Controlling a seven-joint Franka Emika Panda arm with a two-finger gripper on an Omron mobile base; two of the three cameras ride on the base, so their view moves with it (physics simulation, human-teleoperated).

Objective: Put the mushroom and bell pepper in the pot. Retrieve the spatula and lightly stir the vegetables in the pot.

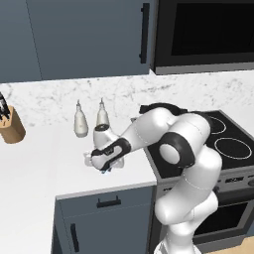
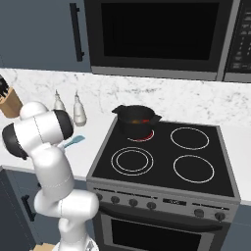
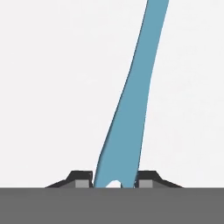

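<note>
The light-blue spatula (image 3: 133, 100) lies flat on the white counter (image 1: 39, 163) left of the stove. My gripper (image 3: 114, 181) points down at the counter and is shut on the spatula's handle end, with one fingertip on each side. From the left base view the gripper (image 1: 104, 166) sits low over the counter near its front edge. One end of the spatula (image 2: 74, 141) sticks out past my arm. The black pot (image 2: 136, 120) stands on the stove's rear left burner. A bit of red inside it is the bell pepper (image 2: 143, 121). The mushroom is hidden.
Two pale bottles (image 1: 81, 121) (image 1: 101, 115) stand against the marble backsplash just behind the gripper. A wooden knife block (image 1: 11, 126) is at the far left. The black stove top (image 2: 166, 157) lies to the right, under a microwave (image 2: 157, 34).
</note>
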